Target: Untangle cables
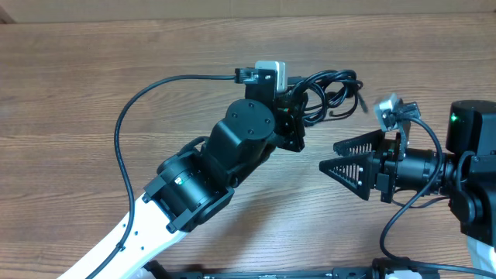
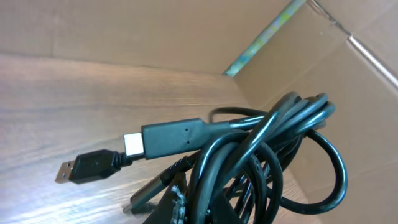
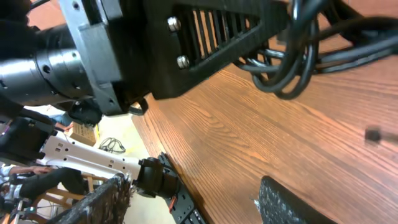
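The cables (image 1: pixel 329 93) are a bunch of thin black loops above the wooden table, right of centre at the back. My left gripper (image 1: pixel 298 108) is shut on the bunch's left side. In the left wrist view the cables (image 2: pixel 273 149) fill the right half, wound together in my left gripper (image 2: pixel 196 211). A black plug with a silver tip (image 2: pixel 165 138) and a second small plug (image 2: pixel 84 168) stick out to the left. My right gripper (image 1: pixel 329 155) stands open and empty just below and to the right of the bunch. In the right wrist view its fingers (image 3: pixel 102 202) are wide apart, with the cables (image 3: pixel 292 56) hanging ahead.
A cardboard wall (image 2: pixel 354 81) rises close behind the bunch. The left arm's black cable (image 1: pixel 124 132) arcs over the table's left half. The table's front edge (image 3: pixel 163 146) runs near my right gripper. The two arms are close together at mid-table.
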